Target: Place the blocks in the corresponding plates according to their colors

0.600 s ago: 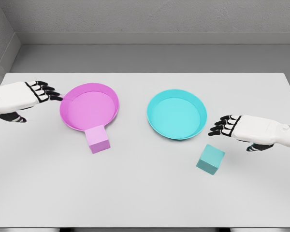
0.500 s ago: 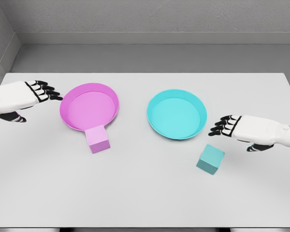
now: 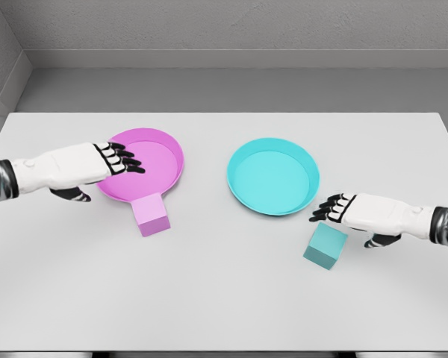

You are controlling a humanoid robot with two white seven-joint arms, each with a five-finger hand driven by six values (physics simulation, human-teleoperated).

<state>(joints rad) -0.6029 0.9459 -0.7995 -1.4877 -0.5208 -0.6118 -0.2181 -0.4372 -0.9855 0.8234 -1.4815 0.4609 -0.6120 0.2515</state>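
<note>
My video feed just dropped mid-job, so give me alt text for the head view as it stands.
Both blocks sit on the white table, outside the plates: the pink block touches the pink plate, the teal block lies near the teal plate. The open left hand reaches over the pink plate; the open right hand hovers just above the teal block.

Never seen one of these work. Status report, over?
Left hand open above pink plate. Right hand open beside teal block. Pink block on table, touching its plate. Nothing blocking.

Pink plate [image 3: 163, 143] partly behind left hand [image 3: 97, 162]
</note>
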